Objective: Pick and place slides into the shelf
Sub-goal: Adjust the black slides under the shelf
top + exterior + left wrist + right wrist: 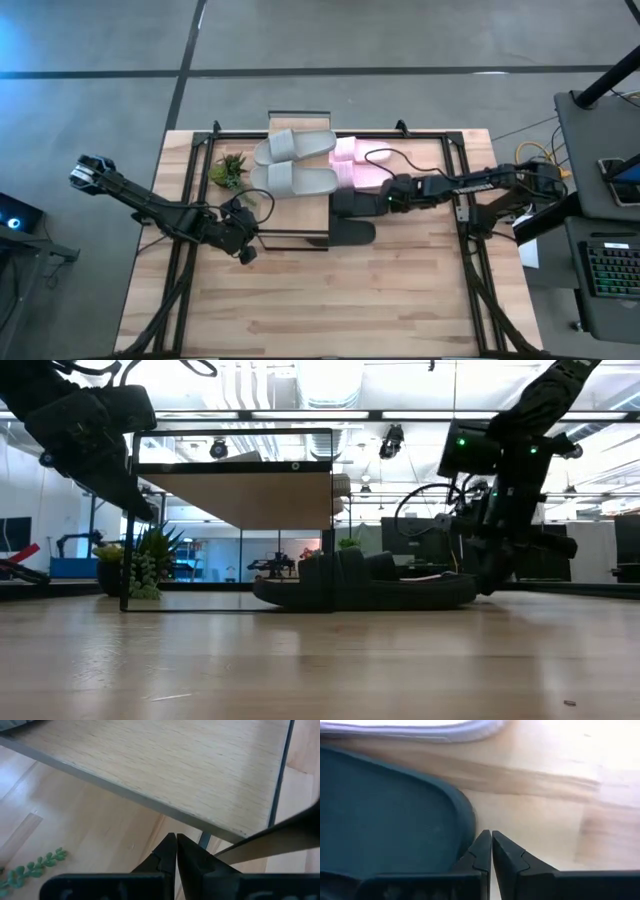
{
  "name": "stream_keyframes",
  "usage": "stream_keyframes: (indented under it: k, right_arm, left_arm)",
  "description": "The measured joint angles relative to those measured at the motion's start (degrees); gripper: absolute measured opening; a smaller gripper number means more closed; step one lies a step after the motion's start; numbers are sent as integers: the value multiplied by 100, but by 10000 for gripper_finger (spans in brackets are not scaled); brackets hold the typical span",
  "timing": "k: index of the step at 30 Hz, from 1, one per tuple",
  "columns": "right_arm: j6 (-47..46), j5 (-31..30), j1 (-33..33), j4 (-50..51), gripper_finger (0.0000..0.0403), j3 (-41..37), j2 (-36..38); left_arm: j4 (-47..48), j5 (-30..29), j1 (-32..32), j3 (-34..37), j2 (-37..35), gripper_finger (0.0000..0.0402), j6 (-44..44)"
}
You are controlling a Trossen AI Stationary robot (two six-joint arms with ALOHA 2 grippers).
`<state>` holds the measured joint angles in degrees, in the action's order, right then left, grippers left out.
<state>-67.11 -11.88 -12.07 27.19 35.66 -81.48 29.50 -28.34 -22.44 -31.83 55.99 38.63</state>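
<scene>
Closed, empty right gripper (491,851) beside the black foam slide (385,820) needed opening wide, then straddling its edge squarely

Shelf (300,125) top – pale grained wood, thin black metal frame; slides (295,160) – matt soft foam.

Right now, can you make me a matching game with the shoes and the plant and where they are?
Things:
1. grey slides
2. pink slides
3. black slides
4. little green plant

Places:
A. on the table beside the shelf, on the left arm's side
B. on the shelf's wooden top
C. low down, at the right gripper
D. between the grey pair and the right arm

Pairs: 1-B, 2-D, 3-C, 4-A
</scene>
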Motion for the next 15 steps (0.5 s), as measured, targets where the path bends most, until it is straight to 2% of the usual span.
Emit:
stream_keyframes:
  k: [4,10,15]
  right_arm:
    - [417,262,-137,-423,9,-2,-1]
    - [534,298,-180,-780,9,59,-25]
    - [652,655,-176,-1009,9,66,-177]
  left_arm:
    - [2,0,16,0,0,0,2]
    - [3,-30,37,0,0,0,4]
    - [4,-48,74,0,0,0,4]
